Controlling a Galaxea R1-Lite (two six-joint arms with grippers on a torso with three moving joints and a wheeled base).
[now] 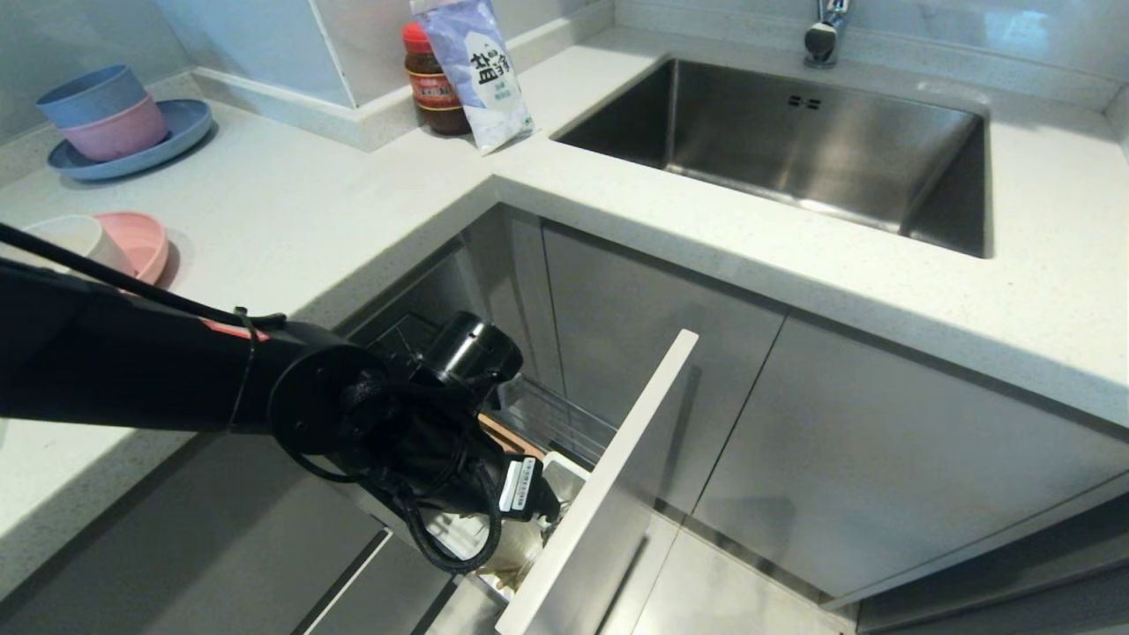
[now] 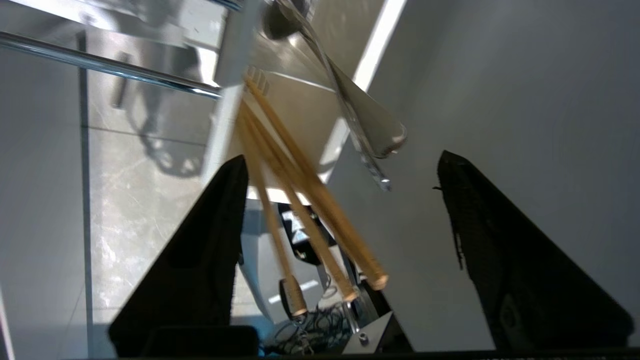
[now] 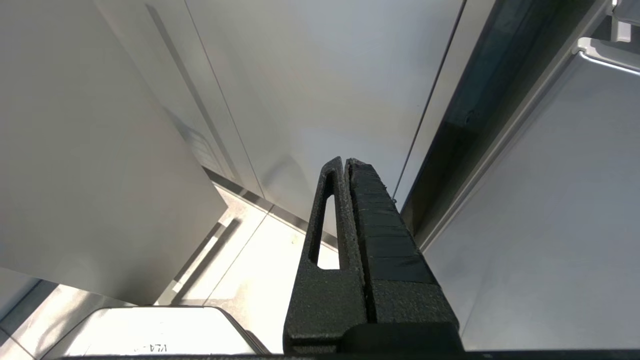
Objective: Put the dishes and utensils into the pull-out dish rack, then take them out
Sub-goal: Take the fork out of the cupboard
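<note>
Left arm reaching down from the tabletop edge into the pulled-out rack below; wrist hiding most of the rack's inside in the head view. Left pincer with fingers set wide apart, gripping nothing. Chopsticks between the fingers, closer to one of them, leaning at a slant, lower ends down in the white cup; contact with that finger not clear. Fork in the same cup, blurred, slanting the same way beside the chopsticks, apart from both fingers. Chrome wire of the rack running past the cup. Grey front panel standing open, seen edge-on, white cup rim just behind it. Pink plate and off-white bowl on the tabletop at far left, side by side and touching or overlapping, partly behind the arm. Blue plate with stacked blue and pink bowls farther back in the corner. Sauce jar and salt bag by the wall, sink to the right. Right pincer with fingers pressed together, empty, hanging low before the cabinet doors, floor below.
</note>
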